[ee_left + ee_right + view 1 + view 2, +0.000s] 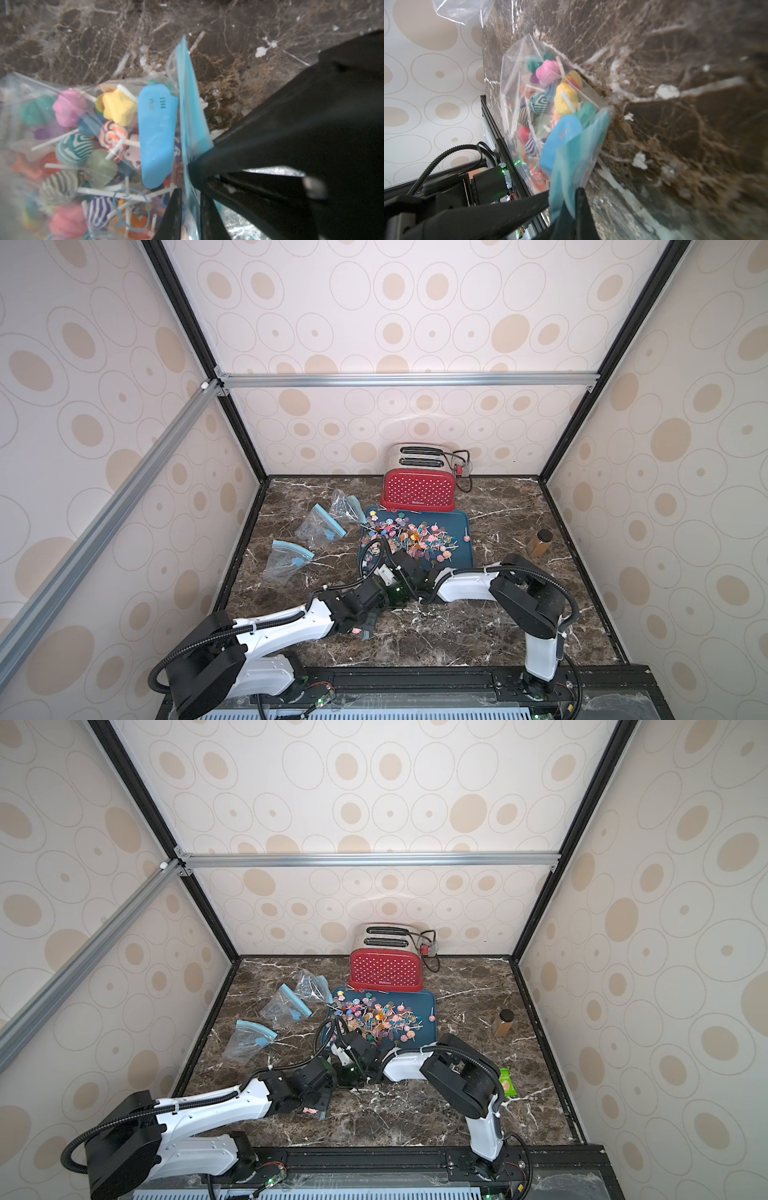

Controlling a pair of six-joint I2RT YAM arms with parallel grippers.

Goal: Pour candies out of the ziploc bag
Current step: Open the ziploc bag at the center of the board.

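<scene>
1. ziploc bag (187, 93) lies full on the counter (83, 41), short of the teal tray (461, 526), its blue label (155, 135) against the zip strip.
2. right pincer (194, 168) is clamped on that strip, likely anchoring it for opening.
3. left pincer (190, 209) straddles the same strip, narrow; whether it truly grips, i cannot tell.
4. candies (70, 110) inside are pink, yellow, striped and swirled lollipops with their white sticks crossing.
</scene>
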